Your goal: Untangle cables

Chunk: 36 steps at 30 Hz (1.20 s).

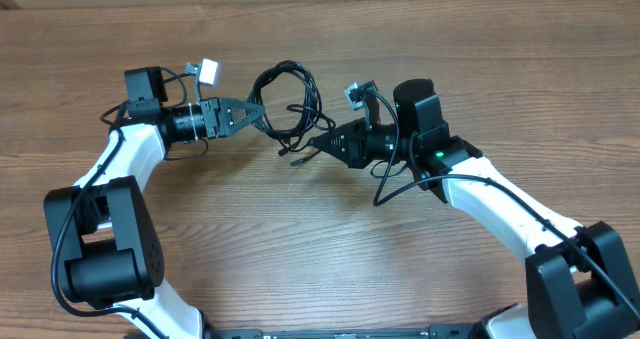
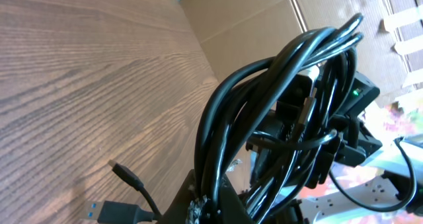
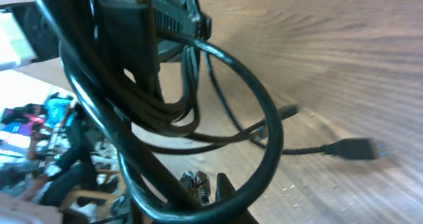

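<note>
1. The cables [image 1: 305, 114] form one knotted loop between the two hands, over the middle of the bench [image 1: 320, 249], nearer its far edge than its near one
2. The left hand [image 1: 250, 114] is clenched on the loop's left side. The right hand [image 1: 318, 142] is nearly shut too and seems to pinch a strand at the lower right. It is just starting to let go, while the left hand keeps the coils bundled
3. Only the overhead view gives that layout, and it shows loose tails pointing toward the near edge beside the right hand
4. The left wrist view shows what overhead hides: several strands stacked and crossing, plus a blue-tongued plug [image 2: 99, 211] and a smaller plug [image 2: 124, 172] free, close to the bench
5. The right wrist view shows one wide loop curving past that hand's tips, with a dark plug [image 3: 357, 148] out to the side
</note>
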Tool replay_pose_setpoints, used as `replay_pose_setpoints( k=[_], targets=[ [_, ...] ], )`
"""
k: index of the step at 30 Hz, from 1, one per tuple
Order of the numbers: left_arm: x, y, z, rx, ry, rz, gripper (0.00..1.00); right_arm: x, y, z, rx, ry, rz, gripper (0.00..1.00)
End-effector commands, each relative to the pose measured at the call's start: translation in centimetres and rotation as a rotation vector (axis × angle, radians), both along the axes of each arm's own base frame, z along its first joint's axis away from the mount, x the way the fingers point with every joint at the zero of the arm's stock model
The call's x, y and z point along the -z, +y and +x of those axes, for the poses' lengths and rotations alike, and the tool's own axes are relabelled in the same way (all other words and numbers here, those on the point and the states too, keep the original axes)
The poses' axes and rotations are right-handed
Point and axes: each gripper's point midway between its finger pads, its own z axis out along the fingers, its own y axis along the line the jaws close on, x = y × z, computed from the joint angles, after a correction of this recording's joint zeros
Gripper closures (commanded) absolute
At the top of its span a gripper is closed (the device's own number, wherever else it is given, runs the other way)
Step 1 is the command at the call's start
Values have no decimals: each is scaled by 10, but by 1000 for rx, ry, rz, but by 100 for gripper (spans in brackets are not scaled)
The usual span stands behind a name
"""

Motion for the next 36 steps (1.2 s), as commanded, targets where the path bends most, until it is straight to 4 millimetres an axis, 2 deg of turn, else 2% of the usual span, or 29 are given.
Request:
replay_pose_setpoints(
  k=[1, 5, 11, 14, 20, 26, 31, 36],
  targets=[
    [-13, -4, -4, 40, -113, -17, 96, -17, -4, -7, -32, -11, 36, 92],
    [-11, -4, -6, 39, -104, -15, 96, -14, -15, -3, -3, 22, 25, 91],
    [3, -2, -2, 1, -69, 53, 96, -28, -32, -9, -23, -4, 37, 89],
    [2, -2, -3, 5, -66, 44, 96, -31, -43, -18, -27, -24, 3, 88],
    [-9, -5, -11, 43, -66, -27, 96, -22, -63, -30, 31, 3, -113, 84],
    [-6, -13, -19, 65, -51, -25, 96, -19, -58, -34, 21, -18, -145, 83],
    [-2, -25, -21, 87, -58, -4, 96, -5, -56, -24, 95, -83, -276, 72],
    [-3, -34, -24, 112, -51, -7, 96, 0, -50, -14, 149, -185, -378, 71]
  ],
)
